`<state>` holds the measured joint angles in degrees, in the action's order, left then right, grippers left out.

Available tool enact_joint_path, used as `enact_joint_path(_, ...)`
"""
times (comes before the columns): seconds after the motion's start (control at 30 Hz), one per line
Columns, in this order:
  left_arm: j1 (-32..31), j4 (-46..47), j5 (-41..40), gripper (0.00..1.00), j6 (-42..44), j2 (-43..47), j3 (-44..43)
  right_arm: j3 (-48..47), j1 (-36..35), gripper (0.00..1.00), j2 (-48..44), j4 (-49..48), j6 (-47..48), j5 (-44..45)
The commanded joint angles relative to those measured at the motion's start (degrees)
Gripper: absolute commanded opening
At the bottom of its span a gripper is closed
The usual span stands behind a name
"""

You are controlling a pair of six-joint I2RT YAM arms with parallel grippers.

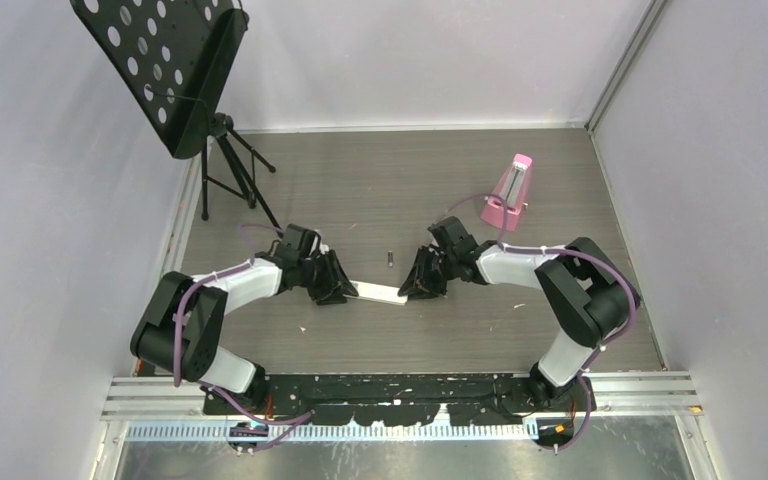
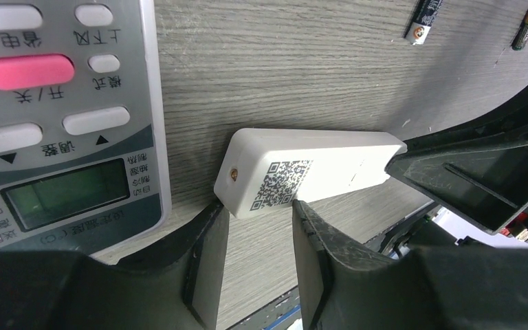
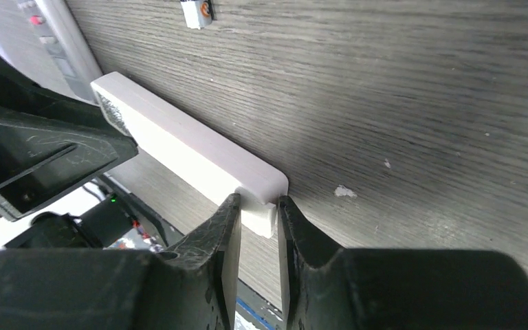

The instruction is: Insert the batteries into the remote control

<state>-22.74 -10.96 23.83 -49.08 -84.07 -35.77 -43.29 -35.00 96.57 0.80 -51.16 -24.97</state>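
Handle remote control (image 2: 316, 172) as likely light, rigid, slick plastic: pinch across its narrow ends, with right jaws clamped on one end, left jaws apart.

Table (image 1: 410, 170) in front of me: grey wood-grain laminate, matte. Plain pale lavender-white walls (image 1: 410, 60) close it in on three sides. A metal corner strip (image 1: 620, 65) runs up the far right corner. Black perforated music stand (image 1: 165, 60) on a tripod, far left. Pink metronome (image 1: 508, 195) upright, far right. Aluminium rail (image 1: 660, 385) along my near edge. Light is even, shadows soft.
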Motion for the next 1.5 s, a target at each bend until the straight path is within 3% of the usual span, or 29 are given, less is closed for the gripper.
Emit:
enact_joint_path(0.0,-0.20,2.88,2.47,0.40,1.00,-1.99,1.77,-4.70,-7.90,0.26,7.14,6.16,2.86,11.07)
enact_joint_path(0.2,-0.20,3.49,2.71,0.39,1.26,-1.82,3.35,-7.88,-10.86,0.26,8.83,11.06,1.61,18.35)
enact_joint_path(0.53,-0.20,0.47,-0.04,0.43,3.07,-0.79,2.33,-11.82,-14.48,0.40,13.10,11.66,1.28,24.54)
enact_joint_path(0.73,-0.20,-2.60,-1.93,0.50,4.92,0.36,0.21,-12.48,-14.48,0.47,14.55,12.75,0.98,28.07)
enact_joint_path(1.0,-0.11,-8.18,-5.09,0.70,7.77,2.77,-4.70,-13.17,-14.20,0.59,9.82,14.73,2.47,30.38)
enact_joint_path(1.47,0.15,-9.50,-6.15,0.72,11.33,0.24,-8.76,-12.12,-13.42,0.73,-1.50,14.89,1.96,30.88)
